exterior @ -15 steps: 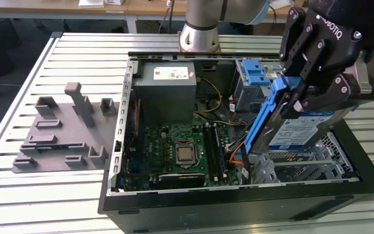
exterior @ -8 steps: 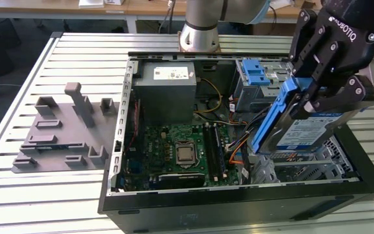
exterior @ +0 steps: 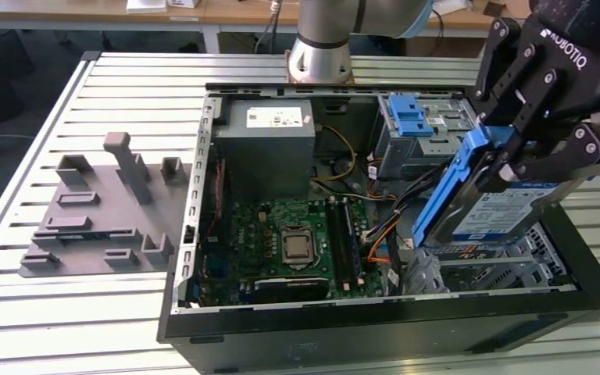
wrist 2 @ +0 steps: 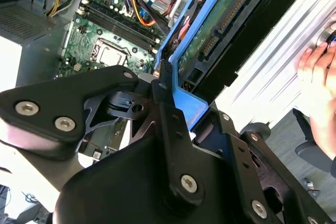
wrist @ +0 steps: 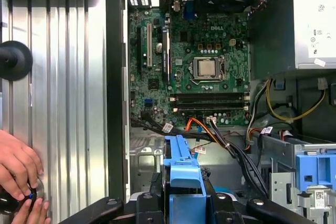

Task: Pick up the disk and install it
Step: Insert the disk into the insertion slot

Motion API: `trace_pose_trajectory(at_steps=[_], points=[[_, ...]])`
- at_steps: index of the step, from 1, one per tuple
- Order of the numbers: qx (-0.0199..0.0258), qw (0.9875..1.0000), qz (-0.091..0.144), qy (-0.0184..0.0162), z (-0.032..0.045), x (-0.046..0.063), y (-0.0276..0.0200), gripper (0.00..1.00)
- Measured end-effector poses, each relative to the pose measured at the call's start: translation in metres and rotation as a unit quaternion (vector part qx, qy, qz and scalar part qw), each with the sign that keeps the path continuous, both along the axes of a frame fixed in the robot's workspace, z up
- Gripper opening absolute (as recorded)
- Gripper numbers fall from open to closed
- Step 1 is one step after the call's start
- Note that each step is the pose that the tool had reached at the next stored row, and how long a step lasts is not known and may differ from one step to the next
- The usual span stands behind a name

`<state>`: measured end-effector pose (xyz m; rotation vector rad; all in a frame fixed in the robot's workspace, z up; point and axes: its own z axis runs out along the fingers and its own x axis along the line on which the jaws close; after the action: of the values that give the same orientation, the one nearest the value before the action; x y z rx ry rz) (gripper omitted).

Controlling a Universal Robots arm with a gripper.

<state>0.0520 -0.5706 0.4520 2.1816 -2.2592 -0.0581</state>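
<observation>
My gripper (exterior: 530, 152) is shut on the disk (exterior: 498, 211), a silver hard drive with a blue-and-white label and blue side rails. The disk hangs tilted, label facing outward, above the drive bay (exterior: 487, 269) at the near corner of the open computer case (exterior: 383, 320) on the exterior view's right. In the second wrist view the disk's (wrist 2: 231, 19) dark underside and connector edge show, with a blue rail (wrist 2: 184, 103) between the black fingers (wrist 2: 164, 85). The first wrist view has the blue rail (wrist: 181, 169) standing over the case interior.
Inside the case lie the green motherboard (exterior: 290, 242), a grey power supply box (exterior: 269, 133), loose cables (exterior: 383, 226) and a silver cage with a blue latch (exterior: 415, 117). A grey fixture (exterior: 102, 211) sits on the slatted table. A person's hand (wrist: 18, 166) rests beside the case.
</observation>
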Motion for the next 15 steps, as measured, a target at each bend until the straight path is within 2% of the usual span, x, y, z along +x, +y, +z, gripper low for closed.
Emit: trace_pose_trajectory(at_steps=[12,13,14,15], points=[[-0.0003,1.0,0.002,0.0,-0.0038,0.014,0.0,0.36],[-0.0004,1.0,0.002,0.0,-0.0215,0.021,-0.0002,0.36],[-0.0003,1.0,0.002,0.0,-0.0219,0.021,-0.0002,0.36],[-0.0004,1.0,0.002,0.0,-0.0246,0.023,-0.0002,0.67]])
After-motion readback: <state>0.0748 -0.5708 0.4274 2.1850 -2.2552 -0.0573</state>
